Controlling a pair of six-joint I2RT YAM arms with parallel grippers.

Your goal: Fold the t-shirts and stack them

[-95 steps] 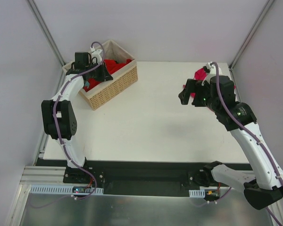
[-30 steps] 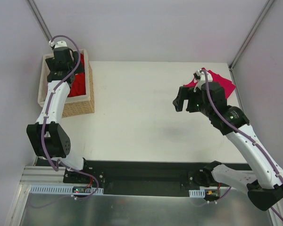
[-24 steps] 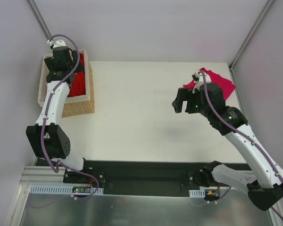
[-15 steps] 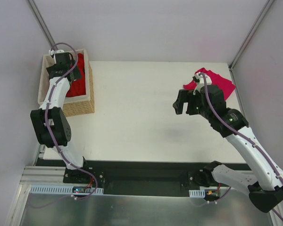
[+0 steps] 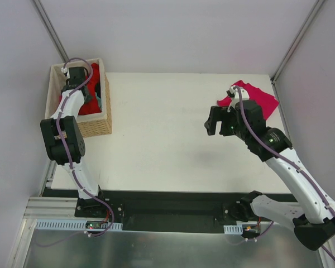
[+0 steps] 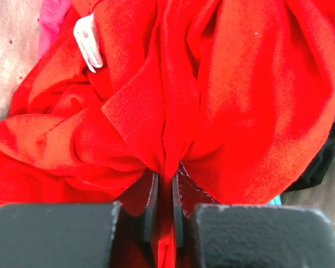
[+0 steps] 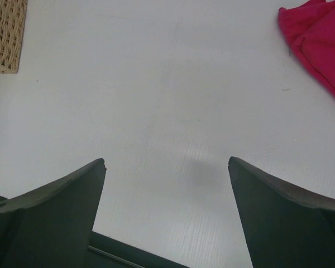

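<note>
One change: L gripper [image 6: 164, 183] just clamped, now pinching red t-shirt [image 6: 240, 95] fold inside basket [image 5: 95, 127], far-left tabletop [image 5: 167, 117] corner; ready for lift-out. R gripper [image 7: 166, 162] spread, empty.

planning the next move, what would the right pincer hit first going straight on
The right pincer would probably meet the bare table first; the pink t-shirt lies off to one side.

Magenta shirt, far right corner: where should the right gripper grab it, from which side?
Probably pinch the magenta shirt at its near-left edge, coming down from the open table side. It lies flat in the far-right corner, and that edge faces the open right gripper.
</note>
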